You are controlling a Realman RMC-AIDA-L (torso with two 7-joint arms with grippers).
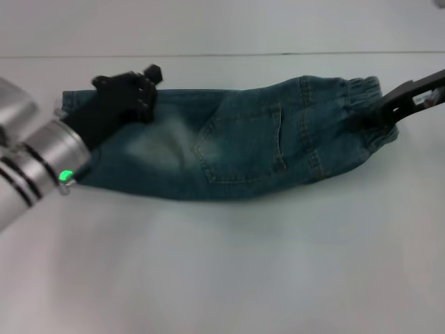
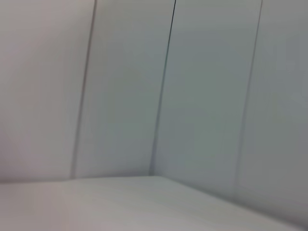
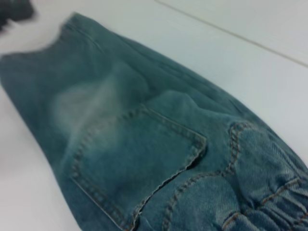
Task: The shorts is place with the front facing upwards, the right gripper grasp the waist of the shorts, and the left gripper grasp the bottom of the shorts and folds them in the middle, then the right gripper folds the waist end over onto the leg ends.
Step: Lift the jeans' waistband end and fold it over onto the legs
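- We are looking down at a white table [image 1: 229, 264] carrying a pair of blue denim shorts [image 1: 229, 142]; they are lying folded lengthwise into one long band, running across the far half of the surface from its left side toward its right edge, with a patch pocket [image 1: 243, 149] facing up near the middle.
- The elastic, gathered waist [image 1: 361, 94] is sitting at the band's right end and the leg ends [image 1: 76, 104] at its left end; a pale, faded patch [image 1: 163, 142] is showing between the pocket and the leg ends.
- Our left gripper [image 1: 142, 87] is resting over the leg ends, its black body lying on the denim near the band's far edge; the silver arm segment [image 1: 42, 163] with a green light [image 1: 66, 175] is crossing the band's near left corner; we cannot tell whether these fingers are spread or closed, since the black body is hiding them.
- Our right gripper [image 1: 379, 111] is reaching in from the table's right edge and touching the waist end; the black fingers seem to be pinching the gathered fabric, clamped on the waistband.
- In the right wrist view we are seeing the shorts [image 3: 144, 144] close up, with the pocket [image 3: 139, 159] and its stitching, and the gathered waist [image 3: 274, 192]; the white table [image 3: 231, 57] is showing beyond.
- The left wrist view is showing only pale wall panels [image 2: 207, 96] above a strip of the table [image 2: 120, 202].
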